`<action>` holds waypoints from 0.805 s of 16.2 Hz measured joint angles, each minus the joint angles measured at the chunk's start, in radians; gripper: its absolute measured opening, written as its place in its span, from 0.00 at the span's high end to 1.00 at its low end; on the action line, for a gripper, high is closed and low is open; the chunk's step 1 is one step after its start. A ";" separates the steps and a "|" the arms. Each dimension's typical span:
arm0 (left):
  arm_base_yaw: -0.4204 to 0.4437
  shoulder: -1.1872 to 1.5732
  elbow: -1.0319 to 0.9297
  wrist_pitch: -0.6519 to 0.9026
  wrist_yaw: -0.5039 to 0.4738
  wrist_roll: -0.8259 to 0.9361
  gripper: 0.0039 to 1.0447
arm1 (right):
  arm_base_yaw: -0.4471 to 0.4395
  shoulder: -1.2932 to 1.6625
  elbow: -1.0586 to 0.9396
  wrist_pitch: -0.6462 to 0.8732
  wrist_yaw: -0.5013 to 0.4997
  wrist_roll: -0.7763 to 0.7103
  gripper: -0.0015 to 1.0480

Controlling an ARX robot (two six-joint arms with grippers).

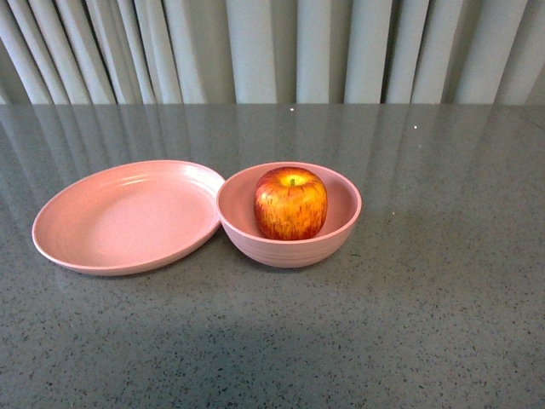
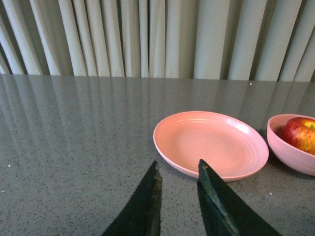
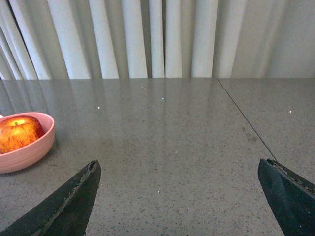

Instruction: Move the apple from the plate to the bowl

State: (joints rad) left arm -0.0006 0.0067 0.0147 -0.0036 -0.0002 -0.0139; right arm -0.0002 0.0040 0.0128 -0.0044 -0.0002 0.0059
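The red, yellow-streaked apple [image 1: 290, 203] sits upright inside the deep pink bowl [image 1: 341, 234] at the table's middle. Touching the bowl's left side lies the shallow pink plate [image 1: 119, 217], with nothing on it. No arm shows in the front view. In the left wrist view my left gripper [image 2: 178, 169] is slightly open, held over bare table just short of the plate [image 2: 211, 142], with the bowl [image 2: 290, 152] and apple [image 2: 300, 133] beyond it. The right gripper [image 3: 179, 164] stands wide open over bare table, the bowl [image 3: 29, 150] with the apple [image 3: 19, 132] off to one side of it.
The grey speckled tabletop [image 1: 426, 324] runs back to pale pleated curtains [image 1: 272, 51]. A seam in the tabletop [image 3: 246, 123] shows in the right wrist view.
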 joint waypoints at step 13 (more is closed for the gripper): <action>0.000 0.000 0.000 0.000 0.000 0.003 0.06 | 0.000 0.000 0.000 0.000 0.000 0.000 0.06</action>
